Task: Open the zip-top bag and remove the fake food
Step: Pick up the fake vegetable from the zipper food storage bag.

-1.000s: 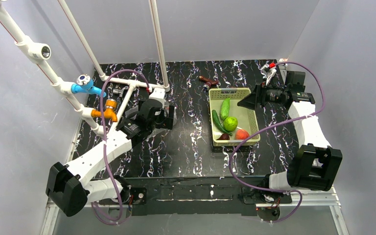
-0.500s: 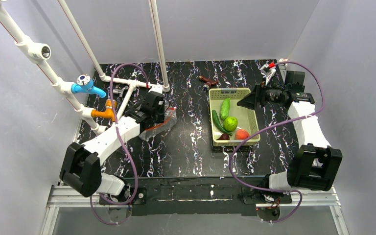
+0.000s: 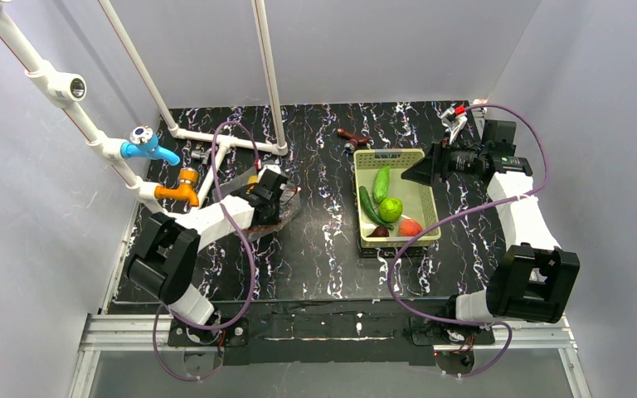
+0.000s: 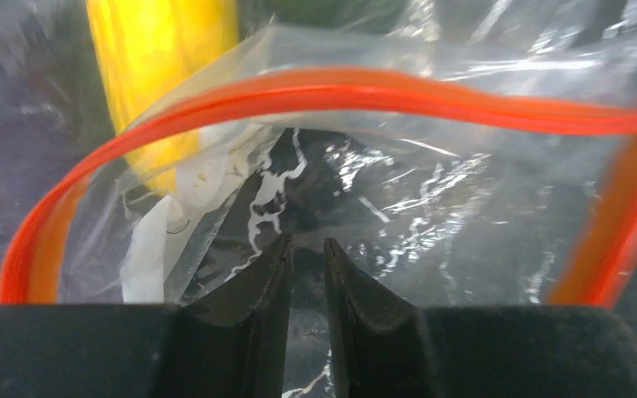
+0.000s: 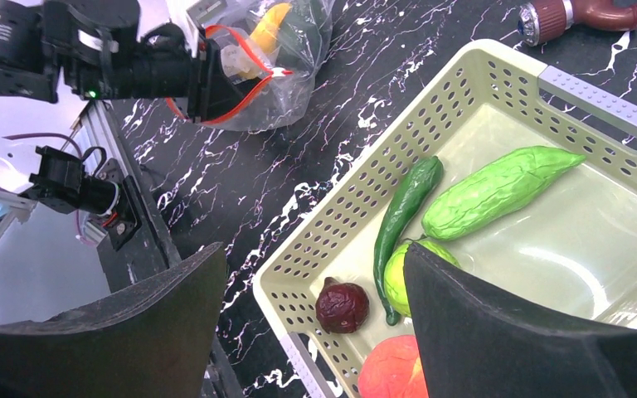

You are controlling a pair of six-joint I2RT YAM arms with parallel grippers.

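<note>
The left gripper (image 4: 308,245) had dropped from above the table and narrowed from wide apart to a thin slit at the mouth of the zip-top bag (image 4: 448,207). Whether any film sat between the jaws was hard to tell. I read it as the first pinch toward opening. The bag lay well left of the perforated basket (image 3: 419,156), clear, crinkly and glossy. Its red-orange zipper strip (image 4: 381,87) curved in an arch, with a smooth yellow piece (image 4: 162,58) inside.

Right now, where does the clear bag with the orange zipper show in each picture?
Top external: zip-top bag left of centre.
Left wrist: the bag fills the picture.
Right wrist: the bag at top, left of centre.
Shared landmark: left gripper at its mouth.
</note>
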